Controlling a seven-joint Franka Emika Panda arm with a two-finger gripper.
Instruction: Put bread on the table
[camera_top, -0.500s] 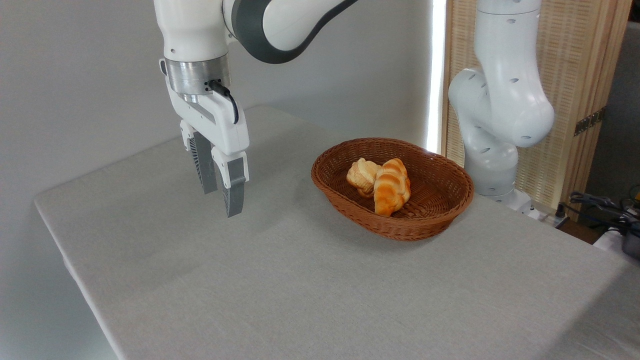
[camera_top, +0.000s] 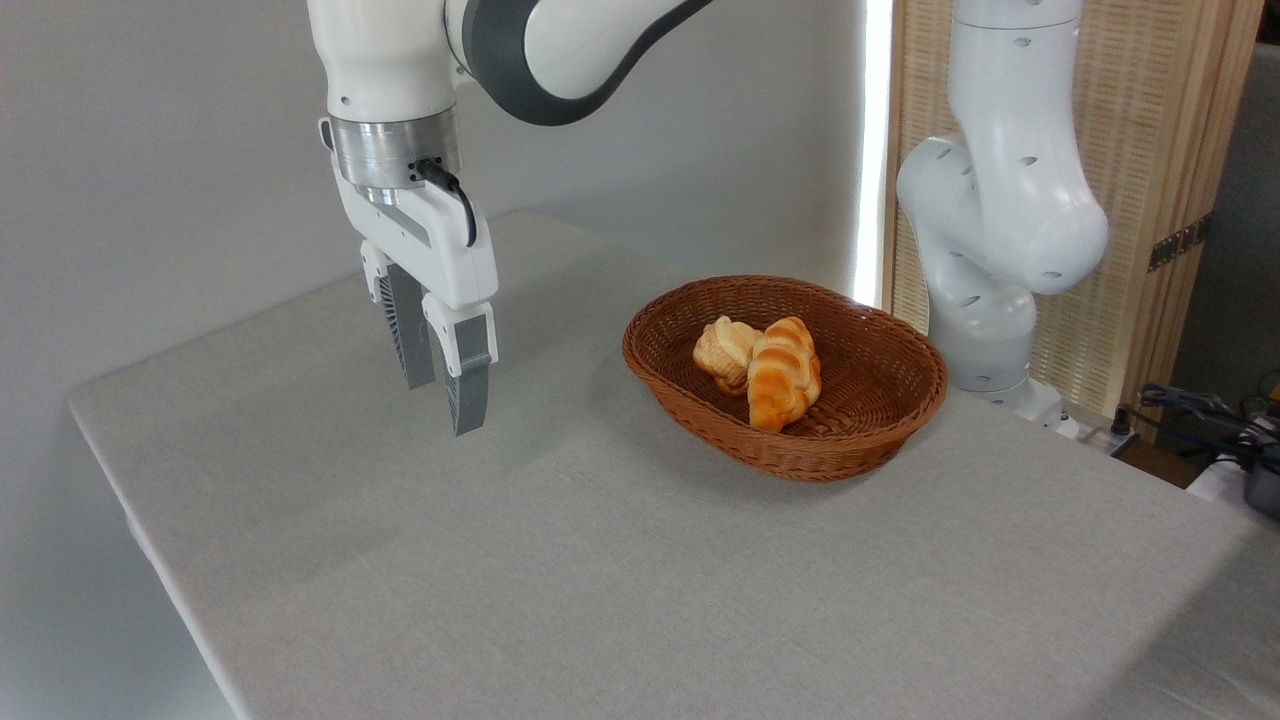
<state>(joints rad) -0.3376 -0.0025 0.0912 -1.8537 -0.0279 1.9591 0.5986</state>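
Robot hand (camera_top: 444, 385), fingers apart & empty, hangs over worktop (camera_top: 560, 560) at centre-left of frame. Bread (camera_top: 722, 350) sits in basket (camera_top: 860, 440) mid-frame, touching braided roll (camera_top: 785, 378); risk: grabbing wrong roll or nudging both.

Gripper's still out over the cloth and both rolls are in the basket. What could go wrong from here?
1. The bread touches the braided roll, so the open gripper may catch or drag both.
2. The wicker basket has a raised rim; a low approach could clip it or push it across the table.
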